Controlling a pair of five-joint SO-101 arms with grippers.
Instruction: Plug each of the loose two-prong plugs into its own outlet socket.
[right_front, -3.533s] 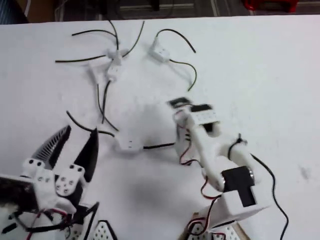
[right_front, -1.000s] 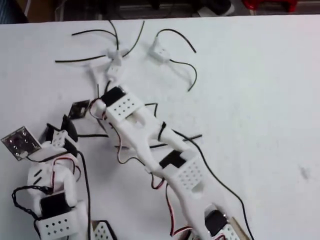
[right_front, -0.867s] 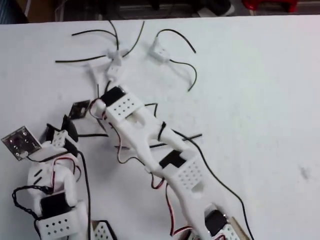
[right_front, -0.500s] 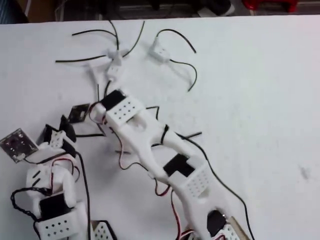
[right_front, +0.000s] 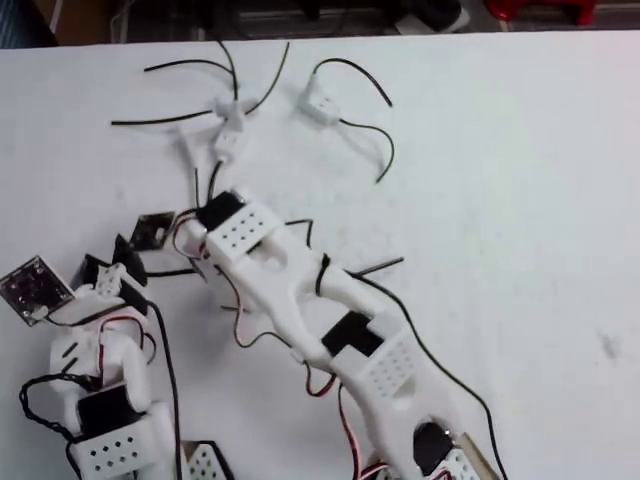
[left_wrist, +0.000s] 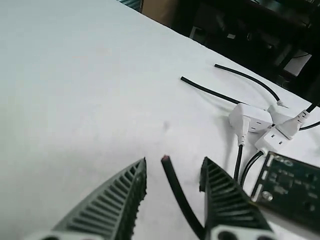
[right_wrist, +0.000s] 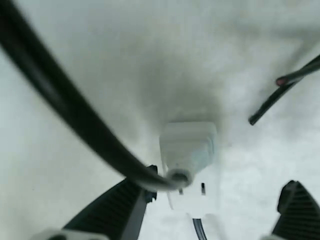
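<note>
My right gripper (right_wrist: 205, 205) is open, its dark fingers (right_wrist: 115, 212) standing wide on either side of a white socket block (right_wrist: 189, 150). A black cable (right_wrist: 75, 110) runs into that block. In the high view the right arm (right_front: 290, 280) stretches to the table's left middle and covers the block. My left gripper (left_wrist: 173, 165) is also open, low over the table, with the free end of a black cable (left_wrist: 172, 185) lying between its fingers, not pinched. Its dark fingers (right_front: 125, 252) sit just left of the right wrist. Two white plugs (left_wrist: 252, 120) lie joined farther off.
A cluster of white plugs with black leads (right_front: 228, 130) lies at the back left. Another white socket with two curved leads (right_front: 318, 103) sits to its right. A loose cable end (right_front: 385, 265) pokes out beside the right arm. The table's right third (right_front: 520, 200) is bare.
Since 3.5 s ago the right arm has swung left over the near socket and the left gripper has dropped to the table. In the last second both wrists shifted slightly nearer.
</note>
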